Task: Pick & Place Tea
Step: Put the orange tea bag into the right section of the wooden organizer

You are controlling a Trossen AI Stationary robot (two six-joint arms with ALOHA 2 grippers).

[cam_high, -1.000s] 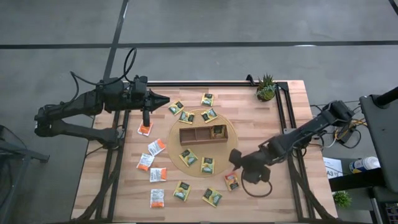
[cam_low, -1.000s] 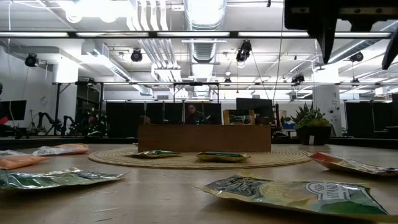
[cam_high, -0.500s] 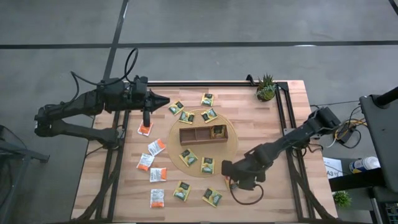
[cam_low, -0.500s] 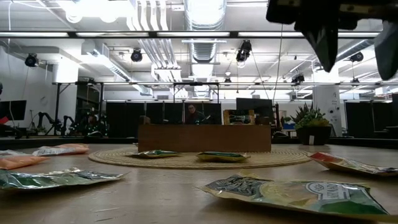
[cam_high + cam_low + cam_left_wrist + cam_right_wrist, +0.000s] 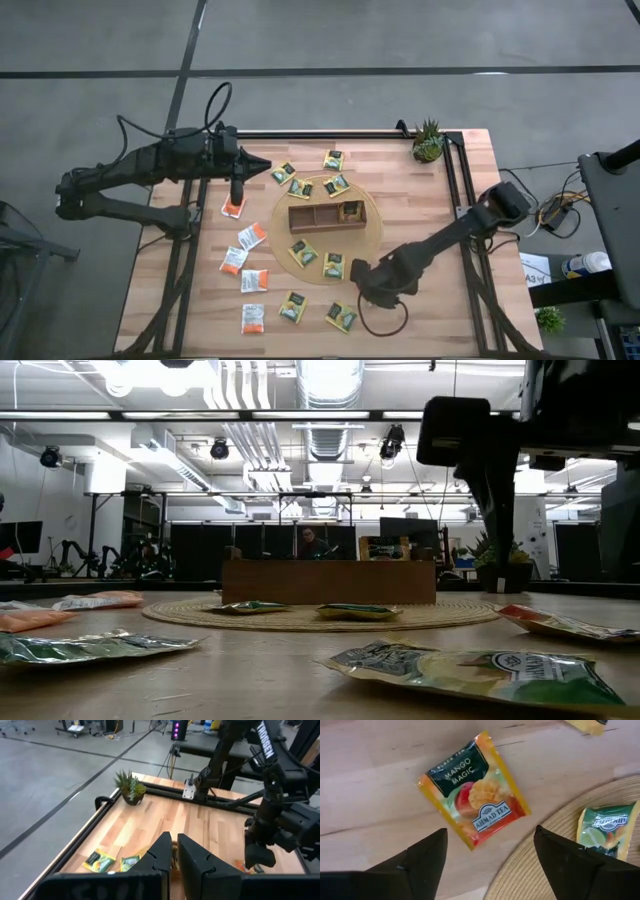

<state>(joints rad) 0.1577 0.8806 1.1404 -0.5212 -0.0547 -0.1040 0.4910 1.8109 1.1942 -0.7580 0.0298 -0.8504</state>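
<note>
The right pincer (image 5: 487,865) hangs with its fingers spread wide, empty, directly above an orange mango tea sachet (image 5: 473,789) that lies flat on the bare wood of the surface (image 5: 420,200), just beside the edge of the round woven mat (image 5: 370,215). A thin flat packet gives the fingers little to bite on, so they could scrape the wood and slide the sachet away, or pinch only a corner and drop it on the lift. A green sachet (image 5: 607,825) on the mat lies near (close enough, I judge, to be nudged if the descent drifts that way). The wooden tray (image 5: 327,216) sits in the middle of the mat, well apart, with other sachets scattered around it.

The left pincer (image 5: 174,851) is nearly closed and empty, over the far side of the surface near an orange sachet (image 5: 233,207).

Against the earlier high view, the right arm has swung inward across the surface and now covers the mango sachet, and its fingers have spread a little wider; the left arm has barely shifted.
</note>
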